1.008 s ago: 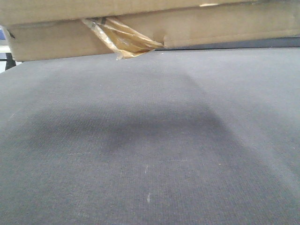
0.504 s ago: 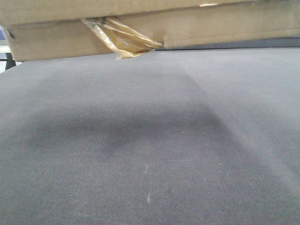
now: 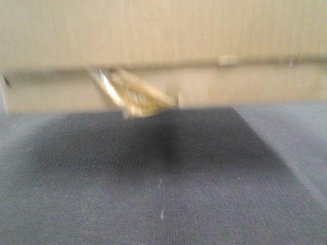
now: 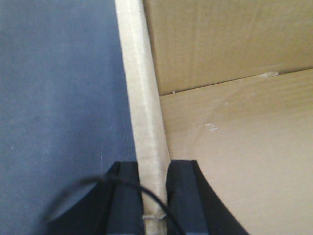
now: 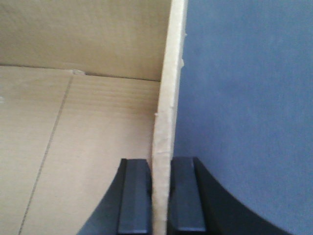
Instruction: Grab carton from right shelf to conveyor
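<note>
The carton (image 3: 163, 46) is a wide brown cardboard box filling the top of the front view, blurred, with a wad of amber tape (image 3: 133, 97) hanging from its lower edge. It hangs low over the dark grey-blue conveyor (image 3: 153, 194) and casts a dark shadow on it. My left gripper (image 4: 154, 193) is shut on the carton's left wall (image 4: 142, 98); the inside of the carton (image 4: 234, 147) lies to its right. My right gripper (image 5: 161, 193) is shut on the carton's right wall (image 5: 168, 88); the inside of the carton (image 5: 73, 137) lies to its left. The right shelf is out of view.
The conveyor belt shows beside the carton in the left wrist view (image 4: 58, 98) and in the right wrist view (image 5: 244, 98). A black cable (image 4: 122, 183) crosses in front of the left fingers.
The carton has dropped lower in the front view and now fills much more of it. Its shadow on the belt has grown darker and sharper. The picture is now motion-blurred.
</note>
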`<state>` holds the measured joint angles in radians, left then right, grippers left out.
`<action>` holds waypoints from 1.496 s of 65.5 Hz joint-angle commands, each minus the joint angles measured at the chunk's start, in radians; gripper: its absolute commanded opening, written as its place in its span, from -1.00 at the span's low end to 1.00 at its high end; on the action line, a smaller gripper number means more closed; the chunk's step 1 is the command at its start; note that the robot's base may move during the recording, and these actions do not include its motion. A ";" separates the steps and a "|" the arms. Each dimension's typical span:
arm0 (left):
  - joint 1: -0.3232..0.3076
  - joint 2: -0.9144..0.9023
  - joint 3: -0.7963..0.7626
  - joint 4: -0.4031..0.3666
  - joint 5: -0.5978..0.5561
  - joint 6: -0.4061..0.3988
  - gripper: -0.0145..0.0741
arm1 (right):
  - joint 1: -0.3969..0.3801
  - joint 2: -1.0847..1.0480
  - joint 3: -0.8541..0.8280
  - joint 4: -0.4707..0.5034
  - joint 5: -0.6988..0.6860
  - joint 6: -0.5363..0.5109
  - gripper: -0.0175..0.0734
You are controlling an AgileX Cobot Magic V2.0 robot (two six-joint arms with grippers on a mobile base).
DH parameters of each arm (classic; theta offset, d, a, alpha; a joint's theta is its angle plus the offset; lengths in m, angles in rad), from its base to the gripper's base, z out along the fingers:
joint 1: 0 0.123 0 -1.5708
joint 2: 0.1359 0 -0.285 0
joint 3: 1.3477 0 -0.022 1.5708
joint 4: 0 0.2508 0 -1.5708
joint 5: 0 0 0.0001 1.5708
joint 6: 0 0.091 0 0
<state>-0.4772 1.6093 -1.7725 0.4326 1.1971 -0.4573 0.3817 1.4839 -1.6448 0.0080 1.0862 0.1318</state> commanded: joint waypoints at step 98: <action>0.223 -0.448 0.452 -0.107 -0.385 0.141 -0.70 | -0.190 -0.212 0.266 -0.070 -0.161 0.019 -0.76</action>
<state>-0.2952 1.2503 -1.4386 0.3388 0.9130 -0.3230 0.2236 1.3411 -1.4679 -0.0391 0.9833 0.1495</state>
